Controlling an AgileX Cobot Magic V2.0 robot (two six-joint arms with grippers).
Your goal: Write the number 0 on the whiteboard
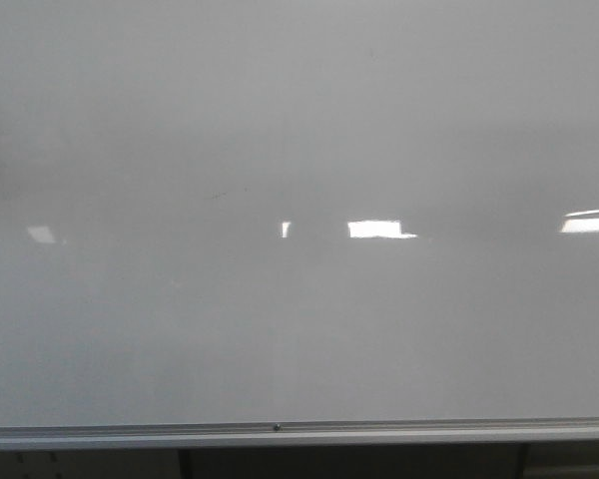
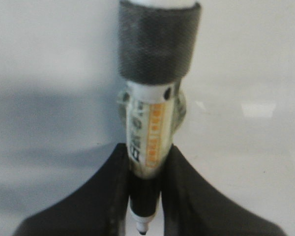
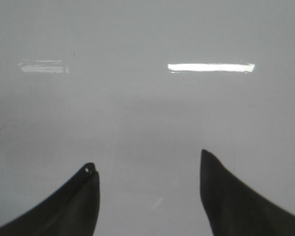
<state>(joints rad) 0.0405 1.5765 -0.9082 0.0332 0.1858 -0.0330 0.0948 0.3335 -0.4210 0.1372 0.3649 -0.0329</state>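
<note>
The whiteboard [image 1: 299,329] is a large glossy grey-white board that fills the front view, with a thin silver frame edge along its near side. No number 0 shows on it in any view. Neither arm shows in the front view. In the left wrist view my left gripper [image 2: 145,162] is shut on a marker [image 2: 150,132] with a white and orange label and a grey wrap on its far end; its uncapped black tip points back between the fingers over the board [image 2: 246,73]. In the right wrist view my right gripper [image 3: 147,169] is open and empty over the board [image 3: 147,113].
Bright rectangular light reflections [image 1: 379,230] lie across the middle of the board, with one more at the right edge [image 1: 591,221]. A dark gap and supports show below the board's frame [image 1: 280,431].
</note>
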